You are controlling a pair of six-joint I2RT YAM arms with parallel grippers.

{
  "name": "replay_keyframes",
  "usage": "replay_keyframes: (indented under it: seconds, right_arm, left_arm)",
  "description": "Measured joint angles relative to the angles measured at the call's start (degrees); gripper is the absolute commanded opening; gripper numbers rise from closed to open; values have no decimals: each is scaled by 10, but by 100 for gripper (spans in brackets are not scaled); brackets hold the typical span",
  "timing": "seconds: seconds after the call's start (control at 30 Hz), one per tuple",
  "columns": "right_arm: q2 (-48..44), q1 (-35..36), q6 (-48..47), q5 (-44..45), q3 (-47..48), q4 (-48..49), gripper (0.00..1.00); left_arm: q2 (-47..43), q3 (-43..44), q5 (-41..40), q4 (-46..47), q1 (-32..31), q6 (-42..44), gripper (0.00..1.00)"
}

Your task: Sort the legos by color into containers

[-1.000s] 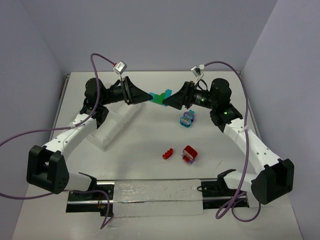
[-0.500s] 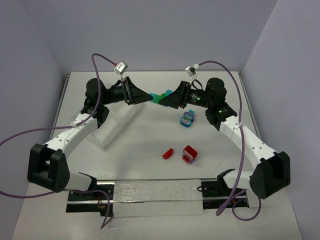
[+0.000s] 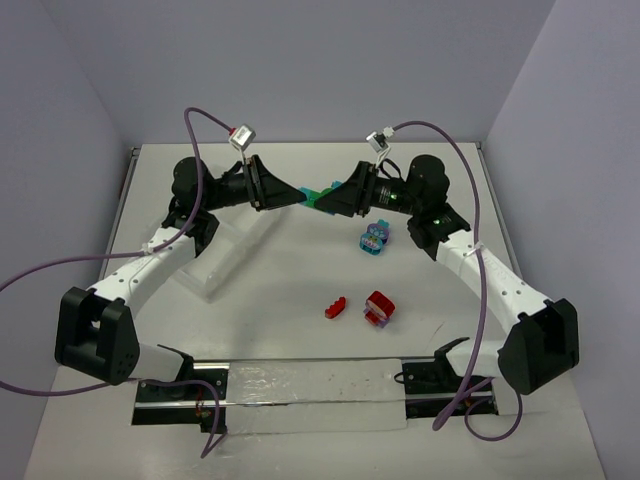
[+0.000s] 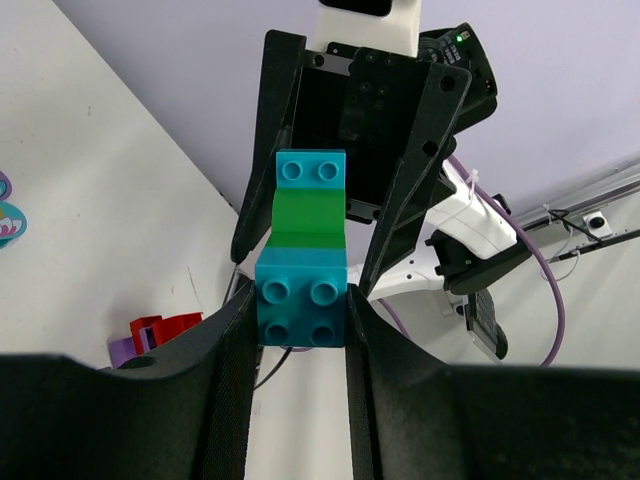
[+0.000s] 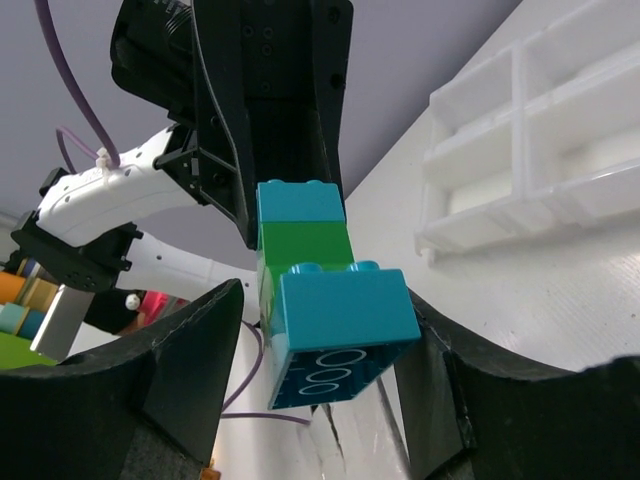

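Teal-green brick stack (image 4: 302, 248) level, axis left-right

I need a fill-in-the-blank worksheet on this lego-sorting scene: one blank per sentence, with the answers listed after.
The raised cluster has a ___ brick in its middle. The left gripper is shut on the cluster's ___ end. Two ___ pieces lie on the table. The tray lies beside the ___ arm.
Answers: green, teal, red, left.
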Motion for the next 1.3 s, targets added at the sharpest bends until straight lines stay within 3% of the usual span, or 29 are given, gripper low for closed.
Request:
replay_keyframes:
  seconds: [0.13,0.37,0.4,0.47,0.5,1.0,1.3]
  right_arm:
    - [6,2,3,0,5,2,64]
    - [15,2,16,3,8,5,41]
    - [16,3,18,3,9,5,34]
    - [17,3,21,3,9,6,7]
    - [17,3,22,3,9,6,0]
    - [16,6,5,9,-5,4,0]
    - [-18,4,-70,56,-5,-109,0]
  left_arm:
    - [0,-2,0,-3,0,4,0]
    - [0,-2,3,-5,2,16,0]
    - [0,-2,3,-5,3,17,0]
    - [0,-2,3,-6,4,23,0]
    - [0,-2,3,-8,4,25,0]
    - [-8,15,0,-119,10,100,0]
    - [-28,42,-21,-255,93,184,0]
